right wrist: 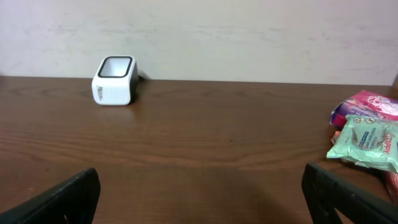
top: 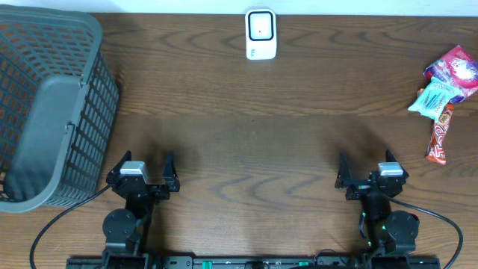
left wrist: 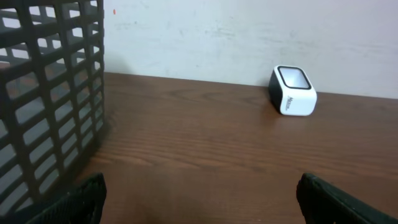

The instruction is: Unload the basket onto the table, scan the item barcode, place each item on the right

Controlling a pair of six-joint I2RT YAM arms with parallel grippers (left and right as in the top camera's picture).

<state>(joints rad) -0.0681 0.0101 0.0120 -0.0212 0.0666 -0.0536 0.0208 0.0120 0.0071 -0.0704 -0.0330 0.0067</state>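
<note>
- The pink packet [top: 457,67], the mint-green packet [top: 435,99] and the red bar [top: 441,134] lie in a small heap at the right edge of the overhead frame, each touching the next.
- The white scanner [top: 261,34], with its dark window facing up, stands at the top centre, well apart from the heap.
- The right pincer [top: 366,168] sits at the lower right with its jaws spread wide and nothing between them, well apart from the packets.
- The left pincer [top: 145,166], at the lower left, is likewise spread wide and empty, near the basket.
- The dark mesh basket [top: 89,127] fills the upper left, standing on the brown wooden table [top: 254,134].
</note>
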